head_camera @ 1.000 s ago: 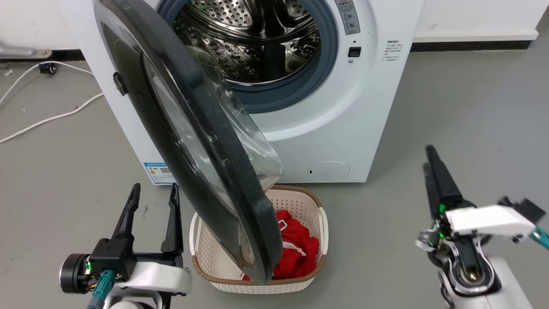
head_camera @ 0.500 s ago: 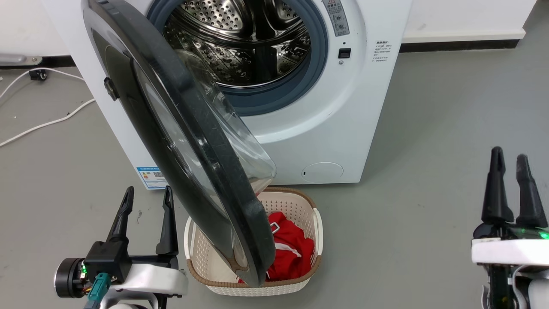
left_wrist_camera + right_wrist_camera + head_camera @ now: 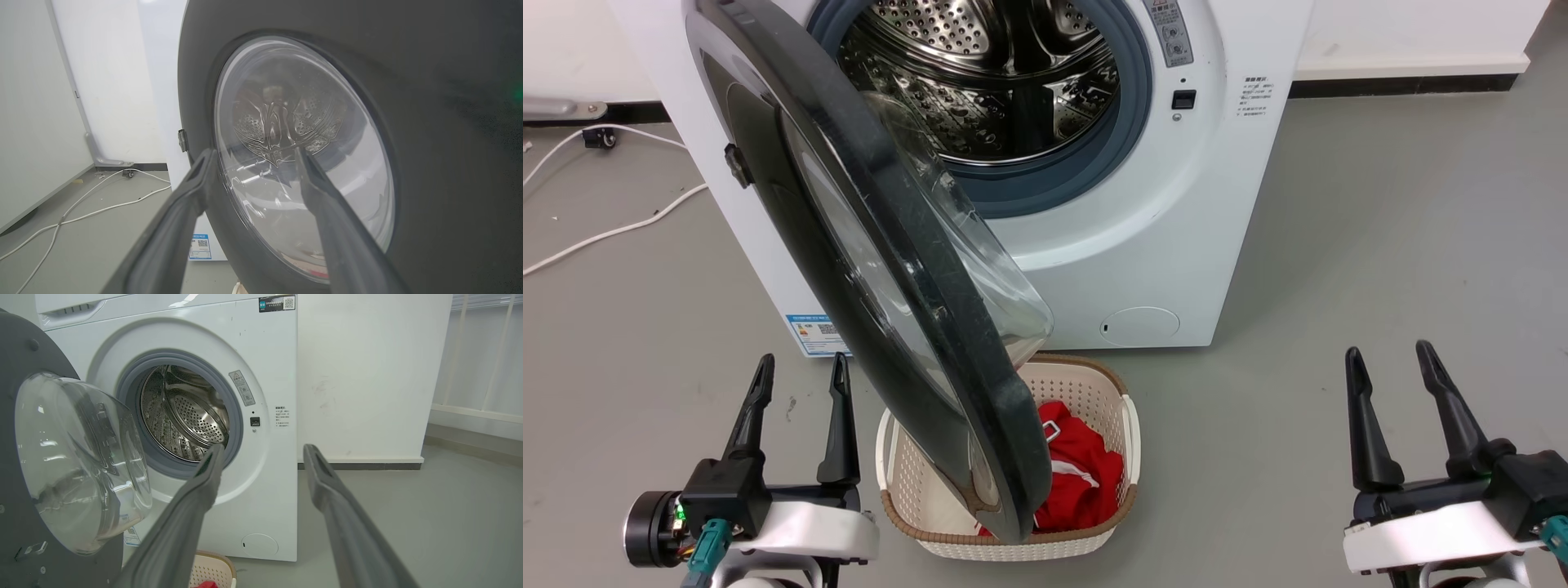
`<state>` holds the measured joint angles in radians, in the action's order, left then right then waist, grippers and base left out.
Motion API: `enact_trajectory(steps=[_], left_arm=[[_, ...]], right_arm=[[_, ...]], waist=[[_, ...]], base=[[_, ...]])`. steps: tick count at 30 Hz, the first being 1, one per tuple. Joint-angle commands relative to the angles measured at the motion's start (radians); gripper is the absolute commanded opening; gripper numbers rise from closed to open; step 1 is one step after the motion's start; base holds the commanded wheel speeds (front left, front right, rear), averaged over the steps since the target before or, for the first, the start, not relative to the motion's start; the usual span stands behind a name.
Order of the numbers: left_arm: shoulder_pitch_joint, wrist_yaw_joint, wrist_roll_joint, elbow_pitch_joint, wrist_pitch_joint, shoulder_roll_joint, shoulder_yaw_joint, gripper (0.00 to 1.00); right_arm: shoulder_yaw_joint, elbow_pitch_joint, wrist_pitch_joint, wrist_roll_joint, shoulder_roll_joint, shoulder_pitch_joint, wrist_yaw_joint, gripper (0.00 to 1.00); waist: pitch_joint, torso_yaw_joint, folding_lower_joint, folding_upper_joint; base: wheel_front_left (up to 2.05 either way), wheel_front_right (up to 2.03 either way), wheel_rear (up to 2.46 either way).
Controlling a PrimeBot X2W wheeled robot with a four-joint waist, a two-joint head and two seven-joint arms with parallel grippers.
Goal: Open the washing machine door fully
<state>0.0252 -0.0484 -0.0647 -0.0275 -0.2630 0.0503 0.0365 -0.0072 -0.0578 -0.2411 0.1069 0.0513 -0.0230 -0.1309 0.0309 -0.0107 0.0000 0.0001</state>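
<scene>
Washing machine door (image 3: 882,269): open, swung out on its left-hand hinge toward the near side, almost edge-on in the head view. Its glass bowl (image 3: 996,278) faces right, toward the steel drum (image 3: 980,73) and the grey rubber ring (image 3: 1131,131). The door's near lower rim hangs over the basket (image 3: 1131,425), which stands on the floor (image 3: 1380,245) against the machine (image 3: 1217,204) and holds a red cloth (image 3: 1086,478). The door's angle to the machine is unchanged from a second ago; the small shift of the whole picture is the camera's.

Left gripper (image 3: 803,367): near left, upright, fingers spread and empty, close beside the door's outer face. Same pose and place as in both earlier frames.

Right gripper (image 3: 1388,353): near right, well apart from the door, fingers spread wide and empty. A second ago its fingers overlapped in the view, leaning far-left, with the wrist turned sideways. Half a second ago it stood at the right edge with its fingers open. It now sits further left and lower, with the same gap.
</scene>
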Motion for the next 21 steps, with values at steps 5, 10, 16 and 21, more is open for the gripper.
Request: enact_trajectory(steps=[5,10,16,21], left_arm=[[0.011,0.000,0.004,0.004,-0.002,0.000,0.001,1.00],[0.014,-0.002,0.005,0.001,-0.002,0.000,-0.002,1.00],[0.013,0.002,0.006,0.001,-0.002,0.000,-0.003,1.00],[0.013,0.002,0.007,0.006,-0.002,0.000,0.000,1.00]], right_arm=[[-0.012,0.051,-0.013,-0.003,-0.002,0.016,0.000,1.00],[-0.012,0.073,-0.016,-0.009,-0.002,0.033,0.000,1.00],[-0.006,0.082,-0.021,-0.010,-0.002,0.041,0.000,1.00],[-0.002,0.087,-0.022,-0.005,-0.002,0.040,0.000,1.00]], waist=[[0.006,0.000,0.0000,-0.0001],[0.007,-0.001,0.0000,-0.0001],[0.007,-0.001,0.0000,-0.0001],[0.008,-0.003,0.0000,-0.0001]], base=[[0.00,0.00,0.00],[0.00,0.00,0.00],[0.00,0.00,0.00],[0.00,0.00,0.00]])
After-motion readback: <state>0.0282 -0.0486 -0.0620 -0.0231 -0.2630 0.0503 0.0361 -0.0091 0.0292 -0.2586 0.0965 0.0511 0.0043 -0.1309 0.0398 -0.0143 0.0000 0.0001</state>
